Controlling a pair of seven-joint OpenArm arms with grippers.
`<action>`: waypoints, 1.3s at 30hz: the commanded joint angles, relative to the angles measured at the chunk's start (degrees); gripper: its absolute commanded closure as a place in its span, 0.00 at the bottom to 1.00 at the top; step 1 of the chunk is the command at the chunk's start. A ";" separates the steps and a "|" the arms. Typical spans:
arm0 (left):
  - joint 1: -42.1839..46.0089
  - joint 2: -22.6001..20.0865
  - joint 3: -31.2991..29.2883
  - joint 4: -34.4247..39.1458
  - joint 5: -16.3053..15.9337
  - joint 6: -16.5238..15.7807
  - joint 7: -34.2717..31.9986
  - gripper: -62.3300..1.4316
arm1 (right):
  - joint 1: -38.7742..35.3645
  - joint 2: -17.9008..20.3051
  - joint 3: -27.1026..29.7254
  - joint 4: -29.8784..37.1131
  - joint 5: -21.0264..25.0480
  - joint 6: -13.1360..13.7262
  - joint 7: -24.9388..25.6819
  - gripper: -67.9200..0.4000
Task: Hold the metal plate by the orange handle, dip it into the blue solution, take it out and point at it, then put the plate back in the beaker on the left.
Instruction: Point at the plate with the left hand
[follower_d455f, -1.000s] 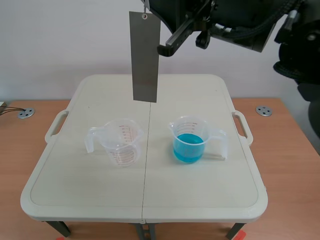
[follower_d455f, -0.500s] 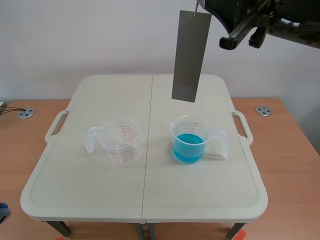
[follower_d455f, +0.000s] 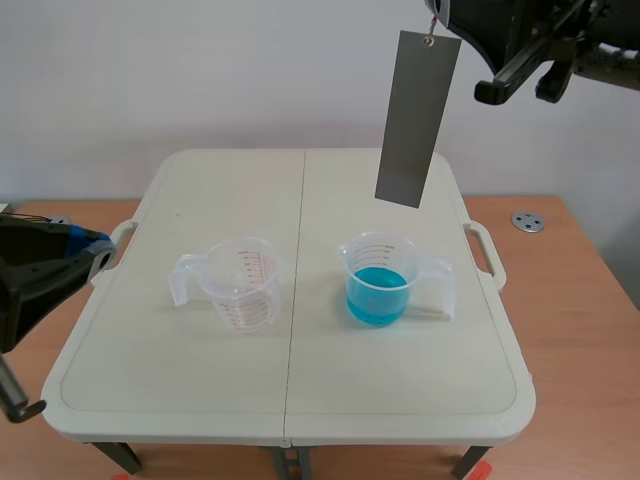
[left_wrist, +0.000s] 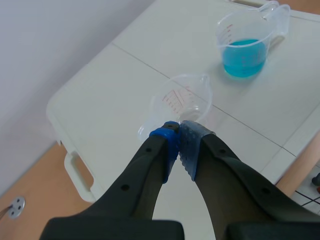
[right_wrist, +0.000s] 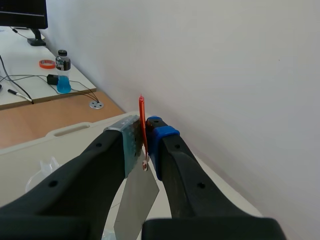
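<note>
My right gripper (right_wrist: 145, 140) pinches the orange handle (right_wrist: 142, 117), metal plate (follower_d455f: 417, 118) hanging beneath. My left gripper (left_wrist: 179, 136) is closed empty, clear beaker (left_wrist: 182, 97) just ahead.

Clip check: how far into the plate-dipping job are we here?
Done: the right gripper is shut on the orange handle, metal plate hanging free. In hand: the plate hangs high, roughly over the blue solution beaker. Left, apparently: dipping, pointing with the shut left gripper, returning it to the left beaker.

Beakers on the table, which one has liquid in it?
The right-hand beaker, the one whose handle points toward the table's right edge: it holds blue solution. The left-hand beaker, with red markings, is empty.
</note>
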 joint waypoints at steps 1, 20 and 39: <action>-1.97 0.11 1.57 0.07 -0.59 0.07 0.52 0.94 | 0.79 0.74 0.09 0.68 0.68 -0.04 0.90 0.98; -33.42 0.50 31.41 -14.60 -0.57 0.09 3.52 0.94 | 0.83 0.44 0.09 -1.38 0.70 -0.24 1.16 0.98; -48.61 14.82 43.19 -31.06 6.34 2.10 4.20 0.94 | 0.83 0.44 0.09 -1.38 0.70 -0.24 1.14 0.98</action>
